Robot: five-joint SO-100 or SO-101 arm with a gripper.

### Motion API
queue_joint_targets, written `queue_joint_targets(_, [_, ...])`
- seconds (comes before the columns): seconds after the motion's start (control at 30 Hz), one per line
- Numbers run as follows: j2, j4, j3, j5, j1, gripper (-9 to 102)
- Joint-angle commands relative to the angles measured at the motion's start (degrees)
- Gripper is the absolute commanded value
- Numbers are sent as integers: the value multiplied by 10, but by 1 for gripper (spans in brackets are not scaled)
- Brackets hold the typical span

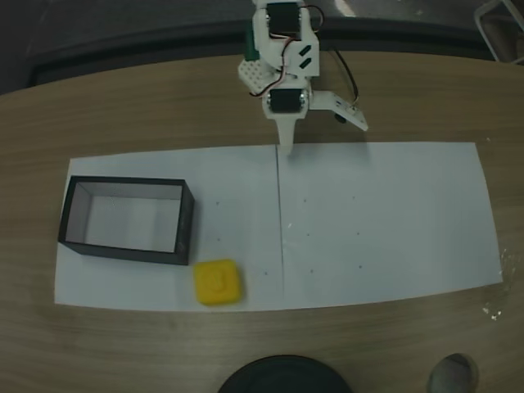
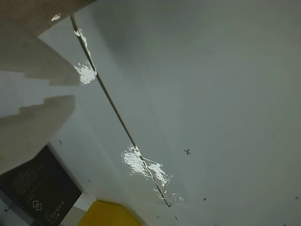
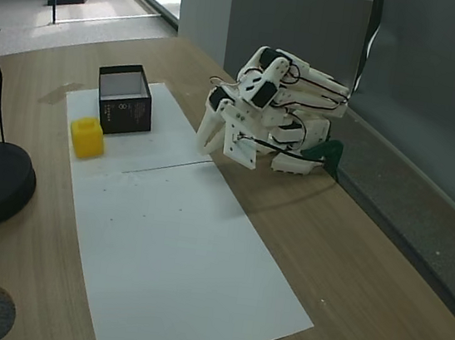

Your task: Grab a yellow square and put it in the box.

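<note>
The yellow square (image 1: pixel 218 282) lies on white paper just off the near right corner of the box (image 1: pixel 131 246), apart from it. In another fixed view the yellow square (image 3: pixel 87 136) sits in front of the black-walled, white-floored box (image 3: pixel 124 113). My gripper (image 1: pixel 286 146) is folded down at the paper's far edge, well away from both, fingers together and nothing held. Seen from the side, the gripper (image 3: pixel 205 142) points down at the table. The wrist view has the fingertips (image 2: pixel 70 101) at the left, a box wall (image 2: pixel 42 188) and a sliver of the yellow square (image 2: pixel 106 214) at the bottom.
Two white paper sheets (image 1: pixel 385 221) meet at a taped seam (image 1: pixel 280 221) on a wooden table. A black round base (image 1: pixel 282 375) sits at the near edge, and a grey round patch (image 1: pixel 452 377) lies to its right. The arm's base (image 3: pixel 299 137) stands by the grey wall.
</note>
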Motion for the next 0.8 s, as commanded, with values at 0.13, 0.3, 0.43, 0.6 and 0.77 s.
queue_joint_targets(0.13, [14, 9, -31, 2, 7, 0])
queue_joint_targets(0.3, [14, 9, -31, 2, 6, 0])
queue_joint_targets(0.43, [14, 9, -31, 2, 5, 0])
queue_joint_targets(0.6, [14, 9, -31, 2, 4, 0])
queue_joint_targets(0.77, [14, 9, -31, 0, 4, 0])
